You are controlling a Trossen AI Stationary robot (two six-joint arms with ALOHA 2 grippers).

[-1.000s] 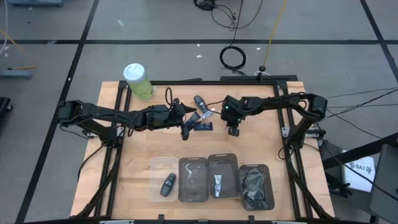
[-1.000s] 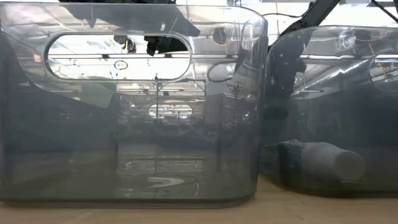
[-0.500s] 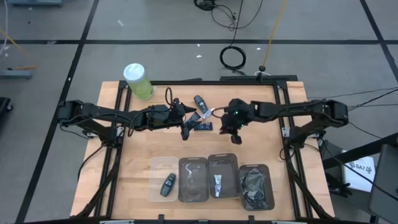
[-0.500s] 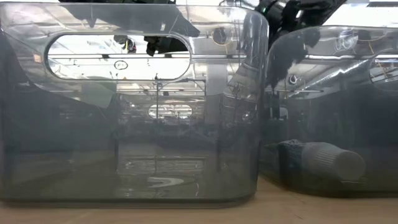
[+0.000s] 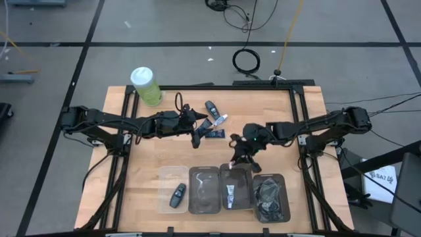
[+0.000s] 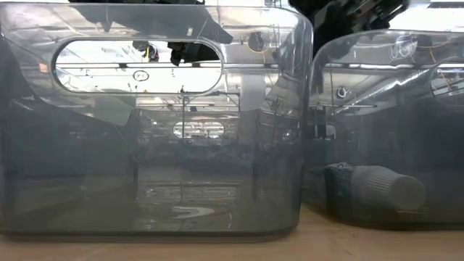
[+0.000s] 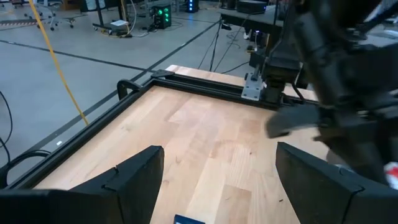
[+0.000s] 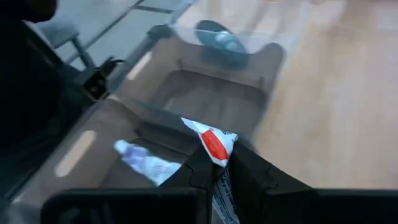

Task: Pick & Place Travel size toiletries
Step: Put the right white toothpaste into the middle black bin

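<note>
My right gripper [image 5: 236,159] hangs over the far rim of the third bin [image 5: 247,172] in the near row, shut on a small sachet [image 8: 216,144] with a white end and a red mark. A white tube [image 5: 230,195] lies in that bin, and the low view shows it on its side [image 6: 377,188]. A navy sachet [image 5: 214,133] and a white tube [image 5: 221,120] lie flat on the table's far middle. My left gripper [image 5: 200,133] stands open beside them, touching nothing, with bare table between its fingers [image 7: 217,186]. My right gripper pinches the sachet between its two fingers [image 8: 249,174], below the sachet's white, red-marked end [image 8: 217,140]. That end sticks out past the fingertips. The sachet is lifted clear, above the bin; more of it, white with blue print, shows between the fingers.
Several clear bins stand along the near edge: the leftmost [image 5: 164,176] holds a small dark toiletry bottle, the second [image 5: 204,189] looks bare, the rightmost [image 5: 283,197] holds crinkled clear plastic. A green canister [image 5: 146,86] stands far left, another dark toiletry bottle at the far middle.
My right gripper has swung from the table's far middle toward the near edge, turning as it went, and now hangs over the third bin with the sachet in its shut fingers.
</note>
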